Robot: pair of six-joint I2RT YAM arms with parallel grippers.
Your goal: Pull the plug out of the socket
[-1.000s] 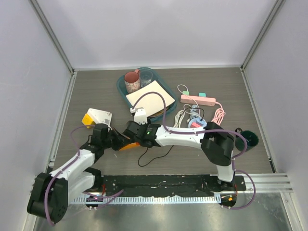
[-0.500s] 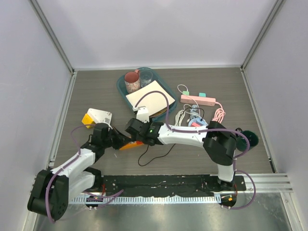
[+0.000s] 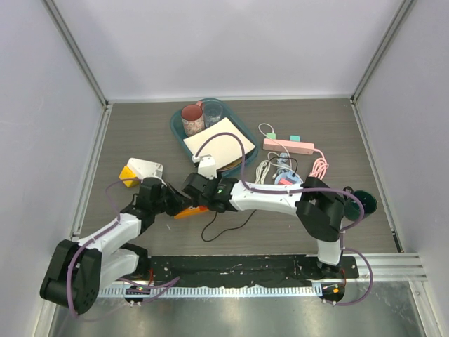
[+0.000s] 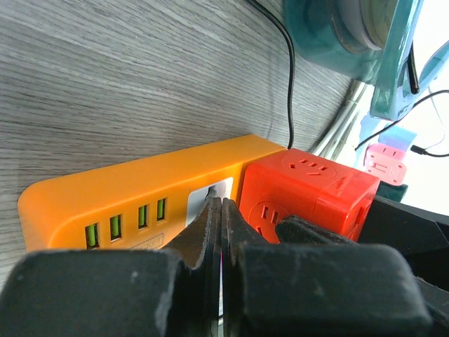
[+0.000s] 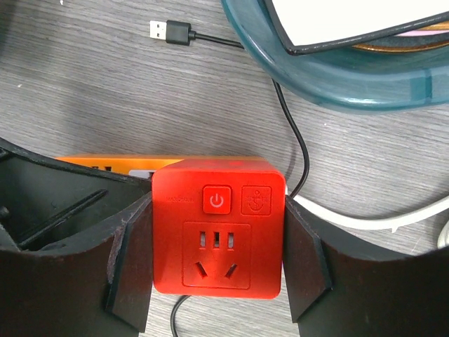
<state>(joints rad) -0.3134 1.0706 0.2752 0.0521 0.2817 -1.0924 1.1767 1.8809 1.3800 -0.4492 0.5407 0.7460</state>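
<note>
Now, step: grip made, pull not yet done; the red cube plug (image 5: pixel 219 225) sits flush against the socket face of the orange socket strip (image 4: pixel 140 189), with no gap showing between them.
Task thing: plug and strip lie on the counter (image 3: pixel 140 133) at its near-left part, between the two wrists, just in front of the teal tray (image 5: pixel 330 84).
Right claw (image 5: pixel 217 267): half spread, one pad on each side face of the red cube, pinching it squarely.
Left claw (image 4: pixel 221 210): pressed together with nothing between the fingers, tips down on the strip's top by its white socket face, right beside the cube; it looks placed to pin the strip.
Nearby: a black cable (image 5: pixel 295 147) runs out from behind the cube, under the tray's rim.
Next move calls for: a straight pull by the right claw, straight out from the strip's socket face, while the left bears down so the strip cannot slide along.
Risk: a slanted pull could jam the prongs, or drag the strip out from under the closed tips.
</note>
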